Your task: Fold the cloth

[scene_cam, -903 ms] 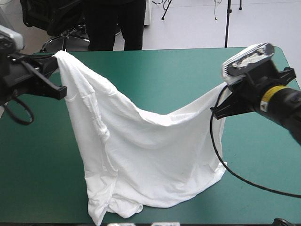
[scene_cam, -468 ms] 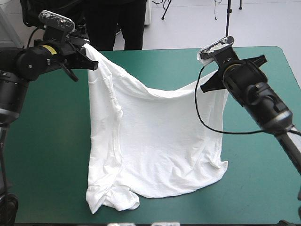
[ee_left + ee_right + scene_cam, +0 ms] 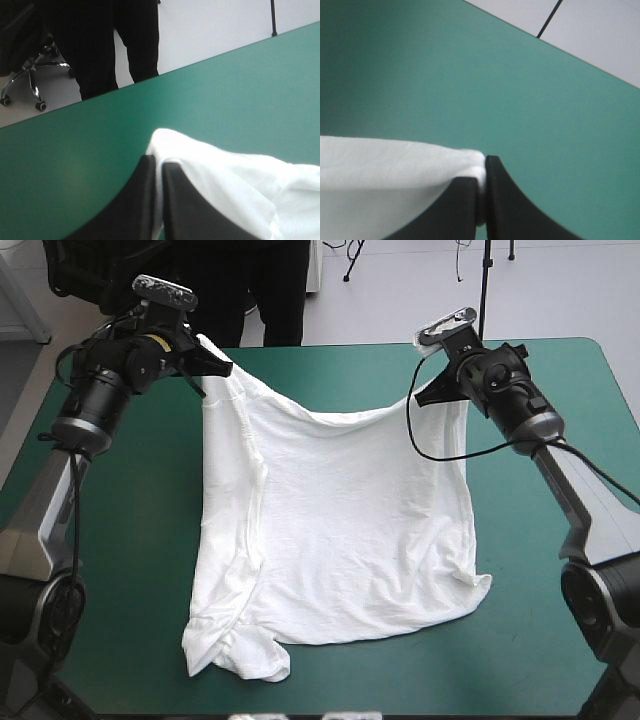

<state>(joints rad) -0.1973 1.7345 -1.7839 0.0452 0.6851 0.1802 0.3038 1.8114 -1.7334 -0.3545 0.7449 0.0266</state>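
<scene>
The table (image 3: 120, 570), under its smooth, matte teal-green cover, is filling most of the high view, and the T-shirt (image 3: 340, 530) is occupying its middle as a broad white sheet. The near part of the garment is lying on the cover, while the far edge is hanging raised between the two arms and sagging in a shallow curve at its centre. The fabric is soft and thin, showing fine wrinkles across the body; a long ridge is running down the left side where the cloth is doubling over itself, and the near-left corner is bunching into a rumpled lobe. The near-right corner is curling up slightly. The left gripper (image 3: 159, 161) is pinching the far-left corner, its black fingers pressed together with a thin fold of white cloth between them. The right gripper (image 3: 485, 161) is clamping the far-right corner in the same way, the hem showing as a small rounded white lip at its fingertips. Judged from this layout, the work is at an early stage: the garment is being spread out and no fold is showing yet. Lowering the far edge flat, smoothing the left ridge and the bunched corner, and every actual fold appear to be outstanding.
</scene>
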